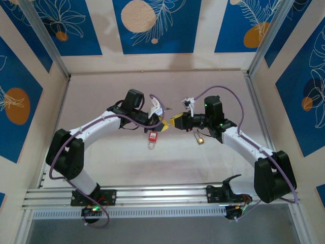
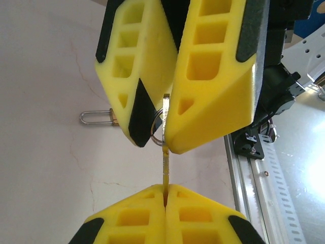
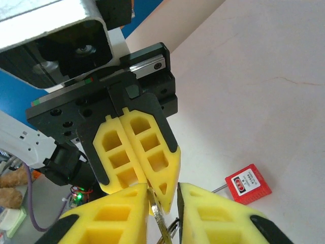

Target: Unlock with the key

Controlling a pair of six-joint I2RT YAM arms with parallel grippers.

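Key [image 2: 165, 170], long axis running hand to hand, left hand [image 2: 165, 189] clamping its blade, right hand [image 2: 158, 138] grip unclear.

A: What do you have on the table [image 1: 152, 168], pls?
B: You see both arms bent inward. Left gripper [image 1: 162, 123] and right gripper [image 1: 175, 121] meet tip to tip at centre.
A: And the locks?
B: Red padlock [image 1: 152, 137] lies just near-side of your left gripper, shackle twd. the bases. Brass padlock [image 1: 201, 138] lies beside the right wrist, apart from the red one.
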